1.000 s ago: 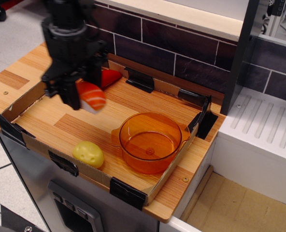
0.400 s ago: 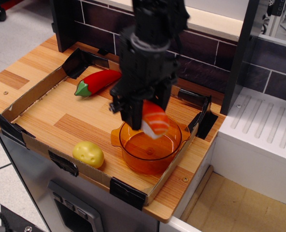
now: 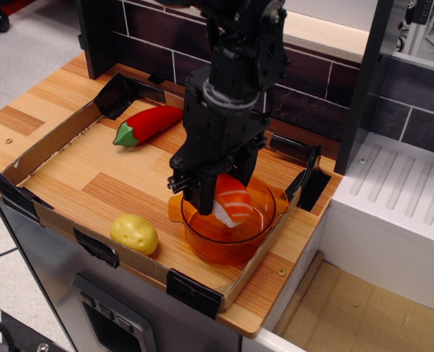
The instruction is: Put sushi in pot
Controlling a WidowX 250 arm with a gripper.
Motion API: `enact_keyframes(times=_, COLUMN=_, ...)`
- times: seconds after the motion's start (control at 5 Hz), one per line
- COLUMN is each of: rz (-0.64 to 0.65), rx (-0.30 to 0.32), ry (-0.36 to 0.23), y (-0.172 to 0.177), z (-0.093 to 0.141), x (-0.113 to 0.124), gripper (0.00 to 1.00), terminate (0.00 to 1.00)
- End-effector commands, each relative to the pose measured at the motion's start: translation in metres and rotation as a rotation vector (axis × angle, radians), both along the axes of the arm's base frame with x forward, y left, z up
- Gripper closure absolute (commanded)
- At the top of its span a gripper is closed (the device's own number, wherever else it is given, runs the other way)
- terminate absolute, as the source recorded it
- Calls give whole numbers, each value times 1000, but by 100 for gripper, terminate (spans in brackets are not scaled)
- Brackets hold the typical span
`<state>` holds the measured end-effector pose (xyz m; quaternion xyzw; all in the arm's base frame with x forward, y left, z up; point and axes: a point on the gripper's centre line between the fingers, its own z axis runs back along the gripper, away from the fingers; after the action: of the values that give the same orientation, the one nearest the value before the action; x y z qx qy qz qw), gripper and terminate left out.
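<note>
The sushi [image 3: 232,199] is a small nigiri with an orange-red striped top and white rice base. My black gripper [image 3: 221,196] is shut on it and holds it tilted, just inside the rim of the pot [image 3: 224,233]. The pot is a round transparent orange plastic one, standing at the front right of the cardboard-edged tray [image 3: 56,143]. The sushi hangs above the pot's floor; I cannot tell if it touches the pot.
A red chili pepper [image 3: 147,125] lies at the tray's back left. A yellow potato [image 3: 134,234] sits near the tray's front edge, left of the pot. A dark tiled wall [image 3: 305,81] runs behind; a white ribbed surface [image 3: 400,198] lies to the right.
My gripper carried the sushi from the tray's left side rightward over the pot, then lowered it into the pot's mouth. The chili is now uncovered.
</note>
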<state>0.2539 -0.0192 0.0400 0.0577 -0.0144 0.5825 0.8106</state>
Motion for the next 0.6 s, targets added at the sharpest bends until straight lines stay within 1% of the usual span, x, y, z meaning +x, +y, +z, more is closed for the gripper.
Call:
enact_keyframes(times=0.0, rz=8, rx=-17, ry=-37, y=-10, z=5, x=0, gripper=0, terminate=0)
enact_keyframes(times=0.2, rz=-9, rx=-29, ry=-52, y=-8, z=9, x=3, gripper=0, terminate=0)
enact_keyframes(times=0.4, rz=-15, rx=-52, ry=-81, y=-8, z=22, x=7, gripper=0, terminate=0)
